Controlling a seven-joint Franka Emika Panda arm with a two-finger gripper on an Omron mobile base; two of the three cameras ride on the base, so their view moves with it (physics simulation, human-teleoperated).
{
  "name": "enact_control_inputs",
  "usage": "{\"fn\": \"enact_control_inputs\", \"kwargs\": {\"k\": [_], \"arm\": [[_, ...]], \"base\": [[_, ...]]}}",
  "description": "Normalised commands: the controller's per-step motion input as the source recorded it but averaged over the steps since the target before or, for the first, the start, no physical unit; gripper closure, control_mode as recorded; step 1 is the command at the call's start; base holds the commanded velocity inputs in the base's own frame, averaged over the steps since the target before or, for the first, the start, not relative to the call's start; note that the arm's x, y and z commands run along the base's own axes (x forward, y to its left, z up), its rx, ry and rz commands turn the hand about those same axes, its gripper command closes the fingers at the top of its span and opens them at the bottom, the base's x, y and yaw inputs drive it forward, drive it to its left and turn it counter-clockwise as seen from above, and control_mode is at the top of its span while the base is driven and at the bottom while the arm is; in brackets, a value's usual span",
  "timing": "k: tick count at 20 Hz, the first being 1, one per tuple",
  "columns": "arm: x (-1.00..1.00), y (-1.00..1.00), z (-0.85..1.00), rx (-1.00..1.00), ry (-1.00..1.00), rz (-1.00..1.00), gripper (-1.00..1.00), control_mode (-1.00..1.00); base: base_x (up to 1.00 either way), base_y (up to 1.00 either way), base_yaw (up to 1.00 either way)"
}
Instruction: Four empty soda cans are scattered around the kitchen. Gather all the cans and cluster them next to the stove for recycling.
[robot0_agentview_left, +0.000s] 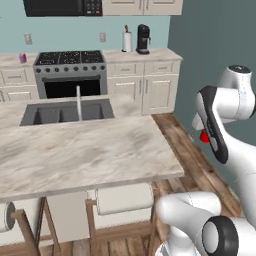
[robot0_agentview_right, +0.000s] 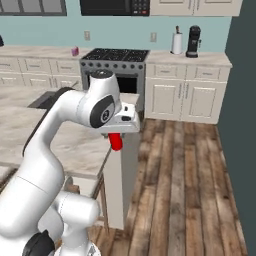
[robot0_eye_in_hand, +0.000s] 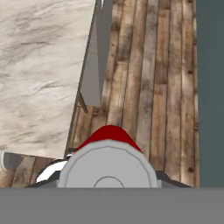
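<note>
My gripper (robot0_agentview_right: 116, 134) is shut on a red soda can (robot0_agentview_right: 116, 142), held in the air past the right end of the island, above the wooden floor. In the left base view that red can (robot0_agentview_left: 203, 136) peeks out from behind the arm. Its silvery top (robot0_eye_in_hand: 108, 168) fills the lower middle of the hand view. A purple-pink can (robot0_agentview_left: 22, 57) stands on the back counter just left of the stove (robot0_agentview_left: 70, 62). From the right base camera, the purple-pink can (robot0_agentview_right: 75, 51) sits beside the stove (robot0_agentview_right: 116, 57) too.
The marble island (robot0_agentview_left: 90, 150) with its sink (robot0_agentview_left: 67, 112) lies left of the hand. Stools (robot0_agentview_left: 122, 200) stand under its near edge. A paper-towel roll (robot0_agentview_left: 127, 41) and a coffee machine (robot0_agentview_left: 143, 39) stand right of the stove. A dark wall (robot0_agentview_right: 242, 100) closes the right side.
</note>
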Motion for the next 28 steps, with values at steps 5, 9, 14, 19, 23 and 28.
{"fn": "enact_control_inputs", "kwargs": {"k": [5,9,14,19,23,28], "arm": [[0.0,0.0,0.0,0.0,0.0,0.0,1.0,1.0],[0.0,0.0,0.0,0.0,0.0,0.0,1.0,1.0],[0.0,0.0,0.0,0.0,0.0,0.0,1.0,1.0],[0.0,0.0,0.0,0.0,0.0,0.0,1.0,1.0],[0.0,0.0,0.0,0.0,0.0,0.0,1.0,1.0],[0.0,0.0,0.0,0.0,0.0,0.0,1.0,1.0]], "base": [[0.0,-1.0,0.0],[0.0,-0.85,0.0],[0.22,-0.47,0.0],[0.73,-0.2,0.0],[1.0,-0.01,0.0],[1.0,-0.01,0.0]]}}
